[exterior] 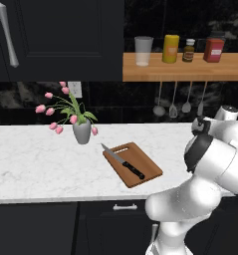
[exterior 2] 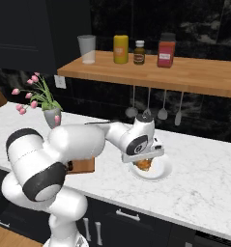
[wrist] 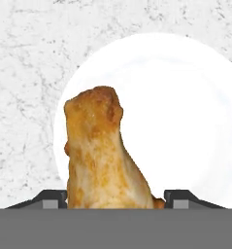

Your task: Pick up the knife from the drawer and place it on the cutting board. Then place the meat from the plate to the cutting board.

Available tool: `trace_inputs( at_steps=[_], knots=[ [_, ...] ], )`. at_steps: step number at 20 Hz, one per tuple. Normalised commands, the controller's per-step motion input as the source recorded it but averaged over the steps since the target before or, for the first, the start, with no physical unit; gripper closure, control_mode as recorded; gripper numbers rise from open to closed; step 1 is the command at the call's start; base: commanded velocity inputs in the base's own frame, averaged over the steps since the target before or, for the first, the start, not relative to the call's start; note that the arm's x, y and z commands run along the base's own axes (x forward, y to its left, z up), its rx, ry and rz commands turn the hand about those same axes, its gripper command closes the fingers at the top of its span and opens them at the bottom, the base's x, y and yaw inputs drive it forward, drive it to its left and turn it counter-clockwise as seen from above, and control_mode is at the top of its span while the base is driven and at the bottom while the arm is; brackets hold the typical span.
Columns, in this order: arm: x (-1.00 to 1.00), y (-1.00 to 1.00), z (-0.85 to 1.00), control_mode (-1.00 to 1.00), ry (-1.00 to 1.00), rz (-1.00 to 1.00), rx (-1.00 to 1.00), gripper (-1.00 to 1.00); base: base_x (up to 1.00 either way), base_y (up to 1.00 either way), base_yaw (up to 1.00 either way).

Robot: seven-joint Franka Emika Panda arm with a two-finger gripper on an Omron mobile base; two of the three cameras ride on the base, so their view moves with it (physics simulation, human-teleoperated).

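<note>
Start at the left of your left base view: a grey vase of pink tulips (exterior: 81,130) stands on the white marble counter (exterior: 36,169). Just right of it lies the cutting board (exterior: 133,163), and the knife (exterior: 122,161) rests on it at a slant, black handle toward the near right, blade tip reaching past the board's far left corner. Below the counter edge you can see the drawer (exterior: 121,219) with its short silver handle. Above, a wooden shelf (exterior: 185,67) carries a glass and three jars, with utensils hanging under it.

Move to your right base view: the board is mostly hidden behind the arm. To the right of it, the gripper (exterior 2: 143,161) points down over the plate (exterior 2: 158,171), which sits on the counter well apart from the board.

In your hand view, the meat (wrist: 100,151) stands between the two fingertips (wrist: 52,198), which are closed against its sides at a medium width. The meat's far end points out over the plate. You cannot tell whether it is lifted clear of the plate.
</note>
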Motion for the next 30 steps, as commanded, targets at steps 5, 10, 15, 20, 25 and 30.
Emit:
trace_inputs(
  at_steps=[5,10,15,20,25,30],
  knots=[
    [0.15,1.0,0.34,-1.0,-0.08,0.0,-0.07,1.0,0.0,0.0,0.0],
    [0.16,1.0,0.25,-1.0,-0.01,0.0,-0.02,1.0,0.0,0.0,0.0],
    [0.07,1.0,0.22,-1.0,0.0,0.0,0.0,1.0,0.0,0.0,0.0],
    [0.02,1.0,0.08,-1.0,0.0,0.0,0.0,1.0,0.0,0.0,0.0],
    [0.0,0.95,0.02,-1.0,0.01,0.01,0.0,1.0,0.0,0.0,0.0],
    [0.0,0.56,-0.01,-1.0,0.05,0.01,0.0,1.0,0.0,0.0,0.0]
  ],
)
